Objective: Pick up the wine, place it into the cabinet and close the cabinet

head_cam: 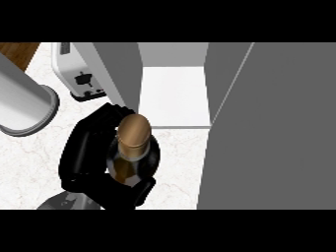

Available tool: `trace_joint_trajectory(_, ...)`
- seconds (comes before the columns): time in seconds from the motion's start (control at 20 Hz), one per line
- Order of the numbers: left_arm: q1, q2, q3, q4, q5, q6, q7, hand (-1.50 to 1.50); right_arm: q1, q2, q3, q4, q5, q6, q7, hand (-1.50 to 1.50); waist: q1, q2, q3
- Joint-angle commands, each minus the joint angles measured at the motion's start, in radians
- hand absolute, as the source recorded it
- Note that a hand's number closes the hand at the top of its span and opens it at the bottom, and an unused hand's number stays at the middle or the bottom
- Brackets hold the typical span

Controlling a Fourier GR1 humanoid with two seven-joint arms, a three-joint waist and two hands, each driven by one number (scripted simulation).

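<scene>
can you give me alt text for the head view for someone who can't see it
A black hand curls its fingers round a wine bottle with a gold top, held upright over the white marble counter in front of an open grey cabinet. A white toaster stands at the back left, beside a white upright cylinder.

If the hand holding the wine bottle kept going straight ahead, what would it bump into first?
Probably the front edge of the cabinet's left wall: the hand with the wine bottle is left of the opening. The cabinet's left wall looks close, though depth is unclear.
</scene>
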Motion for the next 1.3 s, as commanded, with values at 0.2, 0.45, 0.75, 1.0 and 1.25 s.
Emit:
trace_joint_trajectory(0.2, -0.227, -0.003, -0.106, 0.099, 0.006, 0.273, 0.051, 1.50, 0.086, 0.011, -0.012, -0.064, -0.077, 0.043, -0.037, -1.50, -0.004, 0.001, 0.000)
trace_joint_trajectory(0.45, -0.267, -0.003, -0.204, 0.195, -0.025, 0.376, -0.015, 1.50, 0.031, -0.012, -0.054, -0.111, -0.097, 0.026, 0.039, -1.50, -0.005, 0.001, 0.000)
trace_joint_trajectory(0.75, -0.400, -0.003, -0.121, 0.250, -0.025, 0.386, 0.052, 1.50, 0.025, -0.021, -0.062, -0.104, -0.110, 0.040, 0.050, -1.50, -0.002, 0.001, 0.000)
trace_joint_trajectory(1.0, -0.333, -0.003, -0.140, 0.314, -0.024, 0.360, -0.052, 1.50, 0.114, 0.003, -0.008, -0.185, -0.073, 0.039, 0.037, -1.50, -0.005, 0.000, 0.000)
trace_joint_trajectory(1.25, -0.381, -0.003, -0.148, 0.397, 0.072, 0.432, -0.116, 1.50, 0.068, -0.008, -0.020, -0.145, -0.065, 0.039, 0.047, -1.50, -0.006, 0.002, -0.001)
